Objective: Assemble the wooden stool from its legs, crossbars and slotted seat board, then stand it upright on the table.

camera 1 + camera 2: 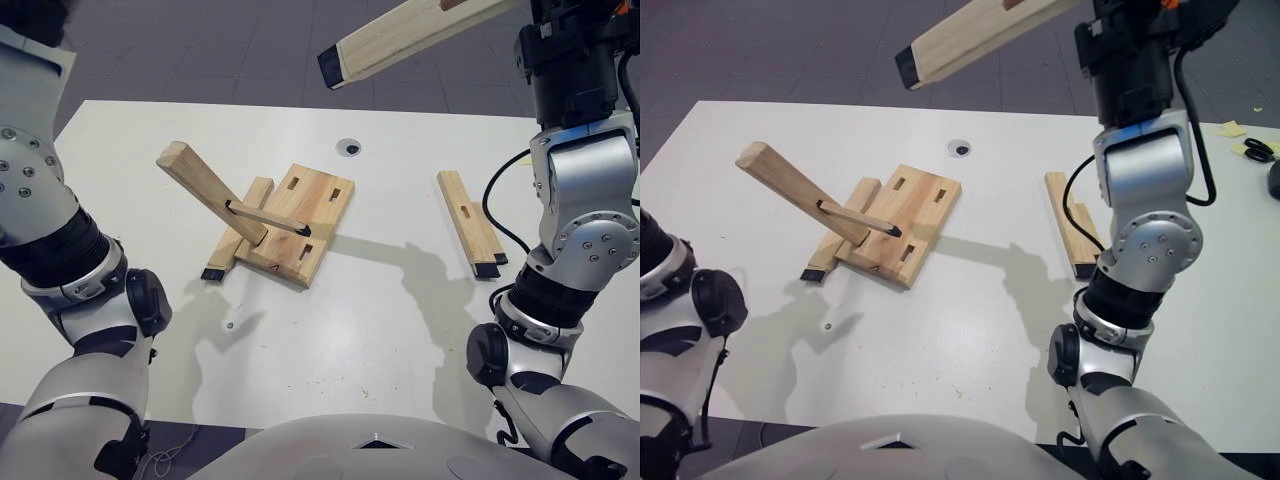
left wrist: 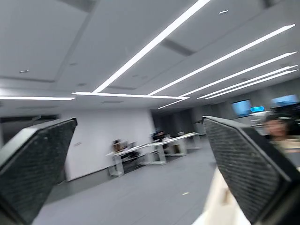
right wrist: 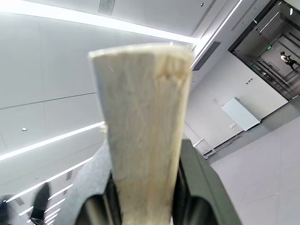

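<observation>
The slotted seat board point(image 1: 300, 222) lies flat on the white table point(image 1: 330, 350). One wooden leg point(image 1: 205, 186) stands tilted from it, with a thin crossbar point(image 1: 268, 218) sticking out of its side. A second leg point(image 1: 238, 240) lies flat along the board's left edge. A third leg point(image 1: 470, 220) lies apart at the right. High above the table's far edge my right gripper point(image 3: 145, 197) is shut on a fourth leg point(image 1: 400, 38), whose black-capped end points left. My left gripper point(image 2: 140, 173) is open, raised and facing the ceiling, with nothing between its fingers.
A small round dark hole point(image 1: 349, 148) sits in the table near the far edge. A black cable point(image 1: 497, 200) trails by the right arm. Yellow notes and dark objects point(image 1: 1252, 150) lie at the table's far right.
</observation>
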Robot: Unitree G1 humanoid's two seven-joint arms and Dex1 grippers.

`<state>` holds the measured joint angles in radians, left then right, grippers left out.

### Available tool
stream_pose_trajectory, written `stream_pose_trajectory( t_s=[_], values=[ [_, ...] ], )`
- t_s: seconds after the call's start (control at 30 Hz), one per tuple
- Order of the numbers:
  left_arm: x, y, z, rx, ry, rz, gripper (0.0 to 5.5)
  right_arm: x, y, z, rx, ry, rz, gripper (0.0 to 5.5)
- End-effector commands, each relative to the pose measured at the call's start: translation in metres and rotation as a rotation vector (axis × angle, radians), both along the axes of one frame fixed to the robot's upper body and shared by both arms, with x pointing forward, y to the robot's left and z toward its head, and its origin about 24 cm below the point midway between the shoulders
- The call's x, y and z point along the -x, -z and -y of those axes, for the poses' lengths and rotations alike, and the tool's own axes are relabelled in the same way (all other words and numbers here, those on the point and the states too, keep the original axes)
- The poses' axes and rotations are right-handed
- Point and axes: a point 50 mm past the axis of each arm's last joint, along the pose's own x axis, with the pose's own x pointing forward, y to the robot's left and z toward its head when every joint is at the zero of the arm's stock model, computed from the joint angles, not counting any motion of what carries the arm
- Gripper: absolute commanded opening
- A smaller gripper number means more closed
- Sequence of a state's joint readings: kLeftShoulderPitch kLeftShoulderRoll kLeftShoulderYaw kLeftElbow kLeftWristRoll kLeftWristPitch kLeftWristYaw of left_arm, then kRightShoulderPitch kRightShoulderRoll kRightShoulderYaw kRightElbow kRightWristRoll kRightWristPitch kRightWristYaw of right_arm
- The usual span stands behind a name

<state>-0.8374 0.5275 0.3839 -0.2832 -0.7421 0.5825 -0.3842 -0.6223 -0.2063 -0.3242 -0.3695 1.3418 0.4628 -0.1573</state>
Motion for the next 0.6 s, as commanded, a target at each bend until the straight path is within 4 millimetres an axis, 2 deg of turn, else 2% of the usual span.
stream_pose_trajectory(
  t_s=[0.03, 0.1, 0.2, 0.37, 0.47, 0.6],
  values=[
    [-0.017, 0.022, -0.04, -0.059, -0.377, -0.088, 5.4, 0.001, 0.005, 0.006, 0.024, 0.031, -0.019, 1.02],
    [-0.029, 0.053, -0.051, -0.249, -0.532, -0.18, 5.4, 0.001, 0.008, 0.006, 0.049, 0.044, -0.026, 1.02],
    [-0.034, 0.103, -0.059, -0.478, -0.6, -0.316, 5.4, 0.001, 0.009, 0.009, 0.086, 0.072, -0.026, 1.02],
    [-0.023, 0.178, -0.076, -0.638, -0.663, -0.53, 5.4, 0.002, 0.015, 0.018, 0.125, 0.114, -0.051, 1.02],
    [-0.015, 0.199, -0.066, -0.695, -0.632, -0.565, 5.4, 0.002, 0.016, 0.021, 0.13, 0.114, -0.06, 1.02],
    [-0.005, 0.195, -0.016, -0.669, -0.365, -0.493, 5.4, 0.001, 0.017, 0.02, 0.147, 0.11, -0.067, 1.02]
  ],
)
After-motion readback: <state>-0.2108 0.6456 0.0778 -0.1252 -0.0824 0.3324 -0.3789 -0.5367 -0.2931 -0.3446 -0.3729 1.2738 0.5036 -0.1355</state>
